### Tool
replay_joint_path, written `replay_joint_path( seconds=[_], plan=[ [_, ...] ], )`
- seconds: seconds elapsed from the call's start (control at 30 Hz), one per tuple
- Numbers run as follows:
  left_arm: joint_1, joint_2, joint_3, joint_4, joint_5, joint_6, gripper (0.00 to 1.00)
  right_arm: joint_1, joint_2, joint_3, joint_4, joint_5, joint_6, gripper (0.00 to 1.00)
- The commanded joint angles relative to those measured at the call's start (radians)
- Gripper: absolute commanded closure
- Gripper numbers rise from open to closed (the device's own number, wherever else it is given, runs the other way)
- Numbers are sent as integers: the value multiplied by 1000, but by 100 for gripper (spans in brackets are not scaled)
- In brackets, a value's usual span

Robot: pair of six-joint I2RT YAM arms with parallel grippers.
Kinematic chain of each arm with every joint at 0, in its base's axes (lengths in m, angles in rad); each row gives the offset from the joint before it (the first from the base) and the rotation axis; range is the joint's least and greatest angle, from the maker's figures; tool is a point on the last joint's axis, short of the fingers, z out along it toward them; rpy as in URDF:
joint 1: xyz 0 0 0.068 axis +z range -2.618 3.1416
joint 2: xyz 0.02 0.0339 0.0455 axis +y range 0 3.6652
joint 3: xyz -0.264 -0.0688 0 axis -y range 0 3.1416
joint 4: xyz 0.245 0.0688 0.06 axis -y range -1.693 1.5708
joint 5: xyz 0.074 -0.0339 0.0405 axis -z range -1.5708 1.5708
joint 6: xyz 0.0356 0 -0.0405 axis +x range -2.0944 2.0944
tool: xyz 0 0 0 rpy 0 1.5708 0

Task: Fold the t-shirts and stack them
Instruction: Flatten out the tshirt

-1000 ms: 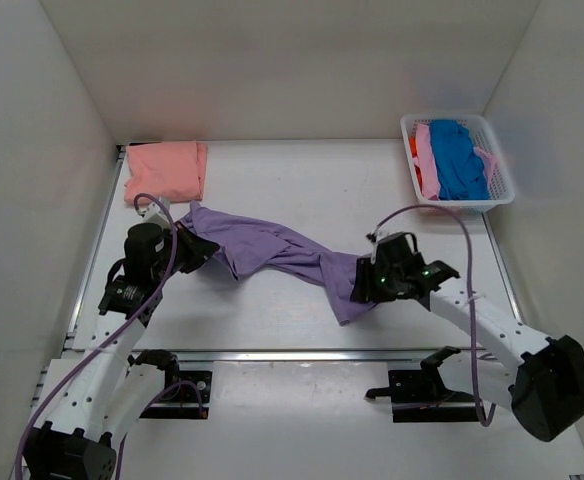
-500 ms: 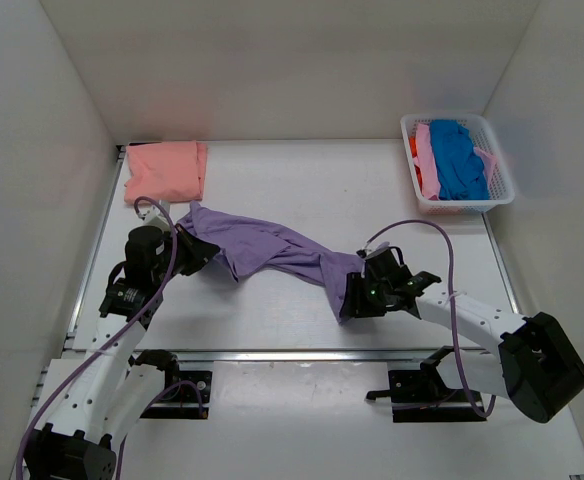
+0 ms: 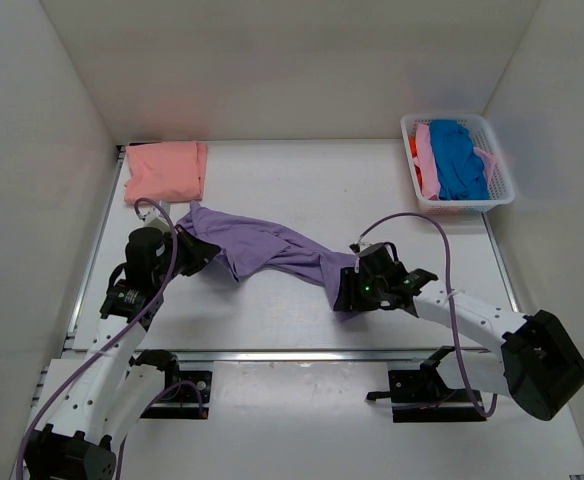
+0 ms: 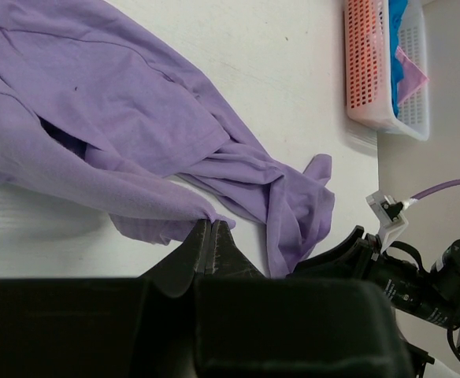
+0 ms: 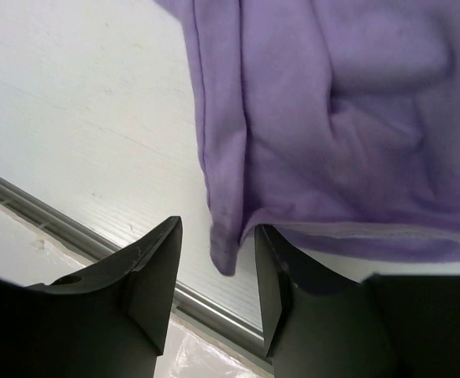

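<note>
Diagonally across the middle of the table (image 3: 332,185) lies the lavender-purple t-shirt (image 3: 272,250), drawn out into a long, rumpled band from the left side toward the near right. Its left end is bunched at the left gripper (image 3: 190,252). The left wrist view shows that gripper's (image 4: 213,233) fingers pressed together on a small fold of the purple cloth at its near edge, holding it.

The shirt's other end narrows into a twisted tail that reaches the right gripper (image 3: 346,292). In the right wrist view the right gripper's (image 5: 218,230) two fingers stand a little apart, and a corner of the purple hem hangs down into the gap between them. Bare table shows on either side of that corner, so the fingers are not clamped on it. The metal rail (image 5: 72,236) at the table's near edge runs just beneath them.

Close by the purple shirt's left end, a salmon-pink t-shirt (image 3: 165,170) lies folded flat in the far left corner of the table. At the far right stands a white lattice basket (image 3: 447,117), and it holds a blue t-shirt (image 3: 459,160), a pink one (image 3: 427,155) and a sliver of an orange one (image 3: 413,150) against its left wall. The basket's side (image 4: 372,71) also shows at the top of the left wrist view.
</note>
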Motion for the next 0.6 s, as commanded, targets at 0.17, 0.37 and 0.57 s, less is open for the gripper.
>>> replay_joint_path(
  seconds=[0.17, 0.37, 0.57],
  plan=[
    [2, -19, 1, 12, 17, -4, 100, 37, 55, 79, 47, 40, -41, 63],
    [-4, -16, -10, 26, 20, -12, 100, 47, 102, 87, 59, 31, -51, 64],
    [2, -18, -7, 18, 24, -8, 100, 118, 205, 109, -8, 98, -51, 68]
  ],
)
